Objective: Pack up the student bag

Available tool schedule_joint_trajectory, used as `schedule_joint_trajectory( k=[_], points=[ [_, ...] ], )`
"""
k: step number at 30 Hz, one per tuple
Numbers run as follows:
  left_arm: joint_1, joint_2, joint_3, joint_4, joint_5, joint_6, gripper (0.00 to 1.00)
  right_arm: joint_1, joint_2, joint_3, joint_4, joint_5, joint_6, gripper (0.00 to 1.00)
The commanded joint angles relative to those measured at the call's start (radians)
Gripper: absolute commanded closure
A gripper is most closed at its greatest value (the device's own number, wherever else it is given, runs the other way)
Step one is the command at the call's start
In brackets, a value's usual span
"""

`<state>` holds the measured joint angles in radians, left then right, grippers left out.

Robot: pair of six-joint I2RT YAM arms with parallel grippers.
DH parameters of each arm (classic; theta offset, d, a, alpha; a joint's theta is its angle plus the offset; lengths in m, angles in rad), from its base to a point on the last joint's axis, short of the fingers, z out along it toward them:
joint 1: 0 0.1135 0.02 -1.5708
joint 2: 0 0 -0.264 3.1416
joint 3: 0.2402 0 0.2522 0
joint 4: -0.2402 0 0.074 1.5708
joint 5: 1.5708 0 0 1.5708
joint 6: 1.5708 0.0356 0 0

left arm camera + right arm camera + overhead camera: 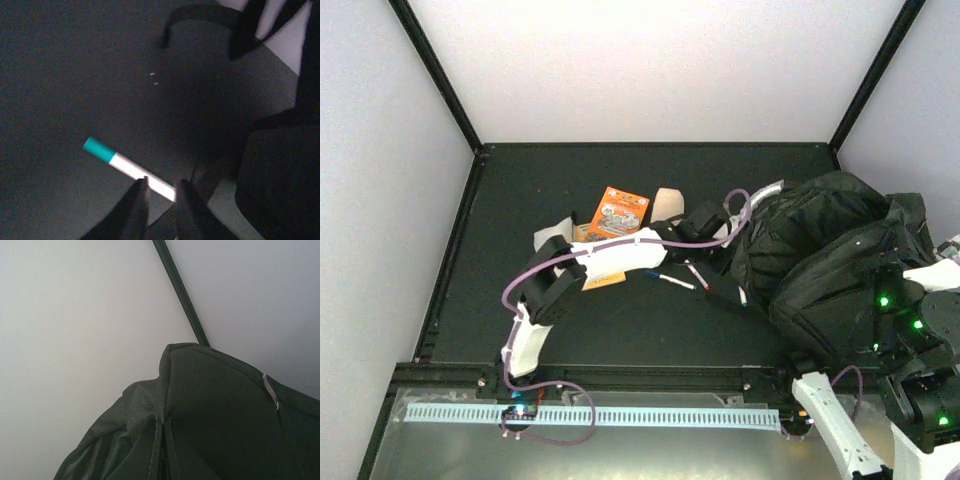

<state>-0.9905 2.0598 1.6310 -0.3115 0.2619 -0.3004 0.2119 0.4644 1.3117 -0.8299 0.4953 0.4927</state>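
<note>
The student bag [830,250] lies slumped at the right side of the counter [620,330]. Left gripper [162,189]: jaws closed on the white end of a pen [125,165] (teal cap) lying on the counter. Right gripper [161,445]: jaws pressed together, pinching the bag's fabric.

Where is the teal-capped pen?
Left wrist view, lower centre: teal-capped pen on the dark table, white end between the tips of the left claw, student bag to its right.
</note>
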Motion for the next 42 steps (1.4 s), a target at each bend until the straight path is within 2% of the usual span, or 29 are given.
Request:
schedule_joint_trajectory(
  k=[1,4,10,13,15,22,25,31,37,42],
  points=[
    [-0.009,0.054,0.000,0.184,0.180,0.019,0.97,-0.002,-0.015,0.020,0.129,0.017,0.016,0.98],
    [-0.010,0.102,0.010,0.233,0.262,-0.049,0.98,-0.002,-0.012,0.027,0.116,0.040,0.029,0.98],
    [-0.021,0.195,0.002,0.311,0.345,-0.278,0.99,-0.001,-0.025,0.020,0.122,0.071,0.040,0.98],
    [-0.035,0.222,0.011,0.290,0.340,-0.363,0.98,-0.002,-0.028,0.018,0.123,0.072,0.043,0.98],
    [-0.046,0.222,0.018,0.242,0.276,-0.404,0.98,-0.001,-0.026,0.018,0.122,0.070,0.043,0.98],
    [-0.081,0.228,0.061,0.065,0.046,-0.501,0.99,-0.001,-0.023,0.014,0.123,0.059,0.049,0.98],
    [-0.080,0.238,0.070,0.026,0.003,-0.538,0.98,-0.002,-0.024,0.012,0.124,0.053,0.051,0.98],
    [-0.080,0.258,0.084,0.092,0.054,-0.559,0.99,-0.002,-0.026,0.009,0.122,0.045,0.051,0.98],
    [-0.080,0.299,0.083,0.273,0.197,-0.616,0.98,-0.001,-0.021,0.008,0.121,0.035,0.052,0.98],
    [-0.082,0.348,0.145,0.228,0.163,-0.667,0.98,-0.001,-0.016,0.006,0.121,0.030,0.055,0.98]
  ],
)
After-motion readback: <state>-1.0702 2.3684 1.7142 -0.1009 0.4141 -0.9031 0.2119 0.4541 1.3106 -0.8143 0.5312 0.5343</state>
